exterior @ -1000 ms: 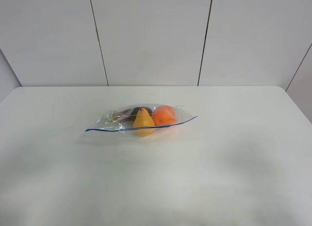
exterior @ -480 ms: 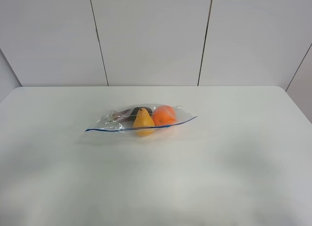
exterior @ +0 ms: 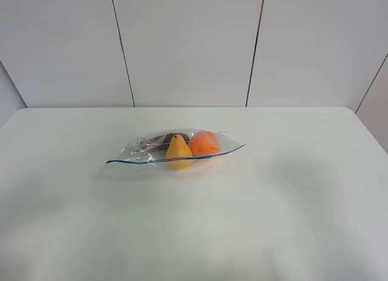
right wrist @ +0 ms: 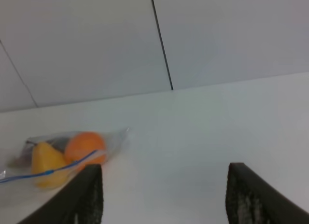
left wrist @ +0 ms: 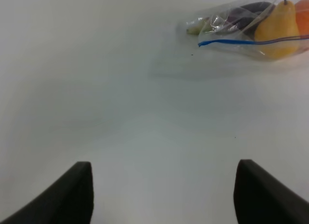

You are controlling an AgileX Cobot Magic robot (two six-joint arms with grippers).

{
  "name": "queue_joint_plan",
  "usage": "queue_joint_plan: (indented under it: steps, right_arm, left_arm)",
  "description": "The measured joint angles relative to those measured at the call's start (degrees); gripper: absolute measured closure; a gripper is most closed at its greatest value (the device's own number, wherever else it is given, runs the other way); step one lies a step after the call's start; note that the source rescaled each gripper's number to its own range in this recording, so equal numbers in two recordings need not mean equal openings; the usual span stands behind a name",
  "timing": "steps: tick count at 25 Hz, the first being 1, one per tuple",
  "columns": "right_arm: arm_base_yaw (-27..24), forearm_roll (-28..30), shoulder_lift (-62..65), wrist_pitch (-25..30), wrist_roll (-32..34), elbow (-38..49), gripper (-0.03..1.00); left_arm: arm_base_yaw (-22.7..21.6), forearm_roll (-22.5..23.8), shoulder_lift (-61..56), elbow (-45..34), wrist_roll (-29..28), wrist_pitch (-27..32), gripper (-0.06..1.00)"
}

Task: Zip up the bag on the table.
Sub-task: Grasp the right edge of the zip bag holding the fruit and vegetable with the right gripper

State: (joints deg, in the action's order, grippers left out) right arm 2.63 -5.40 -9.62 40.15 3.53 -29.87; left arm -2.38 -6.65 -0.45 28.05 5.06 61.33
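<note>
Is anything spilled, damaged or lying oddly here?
Nothing stands out. The bag lies on the table with pear and orange inside it; its blue seal strip runs slightly slanted. The left gripper and right gripper are open, away from it.

A plain, pale grey wall [exterior: 188, 45] of large flat panels fills the background. Two thin dark seams run down it, the left seam [exterior: 122, 48] and the right seam [exterior: 255, 48] drawing closer together toward the bottom. Further panels angle inward at both outer edges. The surface is matte and unmarked.
</note>
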Motion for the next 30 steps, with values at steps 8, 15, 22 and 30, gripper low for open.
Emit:
queue_joint_plan:
  steps: [8,15,22,30]
  right_arm:
    - [0.0,-6.34,-30.06,-10.72,-2.68,-6.02,0.11]
    - [0.0,-36.06,-53.32,-10.26,-19.65,-14.45,0.11]
    - [0.0,-54.09,-69.65,-8.44,-27.16,-16.81,0.11]
    - [0.0,-56.79,-79.45,-5.91,-30.08,-16.81,0.11]
  left_arm:
    - [0.0,0.0,0.0,0.0,0.0,0.0,0.07]
    - [0.0,0.0,0.0,0.0,0.0,0.0,0.07]
    - [0.0,0.05,0.0,0.0,0.0,0.0,0.07]
    - [0.0,0.11,0.0,0.0,0.0,0.0,0.07]
